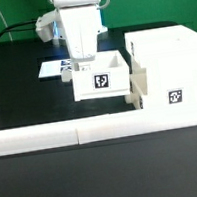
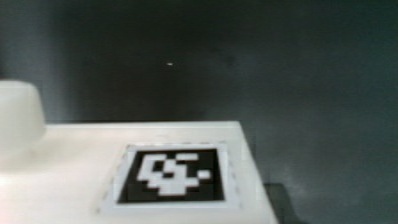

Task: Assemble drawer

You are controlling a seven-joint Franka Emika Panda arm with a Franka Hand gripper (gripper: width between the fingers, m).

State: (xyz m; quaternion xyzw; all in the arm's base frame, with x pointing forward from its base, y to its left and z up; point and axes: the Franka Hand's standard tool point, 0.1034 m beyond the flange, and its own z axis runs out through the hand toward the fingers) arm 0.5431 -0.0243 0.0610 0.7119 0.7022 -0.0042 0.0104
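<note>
Left to right in the exterior view: the arm is hanging over a small tray (image 1: 100,79), pincer (image 1: 82,61) sitting at its back rim, probably lining it up with the housing (image 1: 168,69) just to the right. Cannot tell if the pincer is closed or gripping (fingers mostly hidden). The drawer is all white plastic on the black counter (image 1: 14,82), tags (image 2: 175,175) facing out, a second tray seemingly already slotted in.
</note>
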